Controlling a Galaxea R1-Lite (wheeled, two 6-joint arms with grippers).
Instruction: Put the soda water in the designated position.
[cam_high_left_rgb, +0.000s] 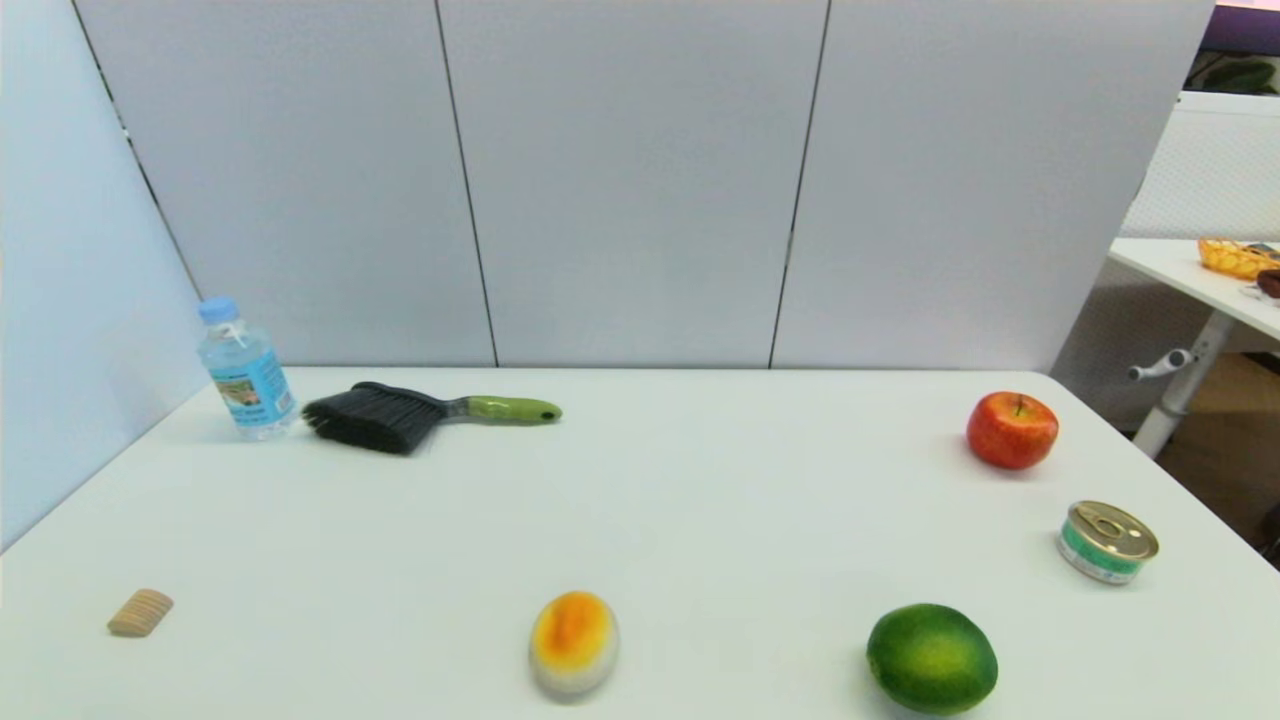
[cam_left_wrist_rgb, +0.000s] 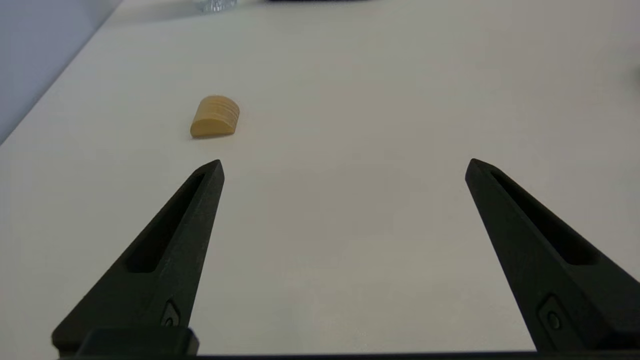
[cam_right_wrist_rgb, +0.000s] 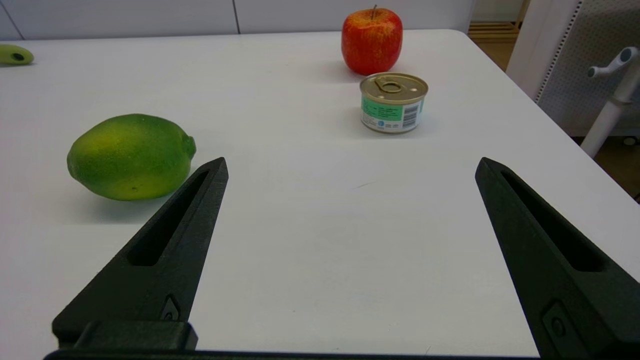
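White table (cam_high_left_rgb: 700, 500) is sitting uncluttered. Soda water (cam_high_left_rgb: 246, 370) is standing upright far ahead of left gripper (cam_left_wrist_rgb: 344, 167), whose fingers are gaping, empty; right gripper (cam_right_wrist_rgb: 351, 167) likewise. Advise approaching low, clearing the brush (cam_high_left_rgb: 400, 415).

No wording is legible to us — the soda water (cam_high_left_rgb: 246, 372) at far left carries a blue label with a small picture, the tin can (cam_right_wrist_rgb: 393, 102) at right a green label with barcode.

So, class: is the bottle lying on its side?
No, the bottle stands upright at the table's far left corner, cap up, beside the brush.
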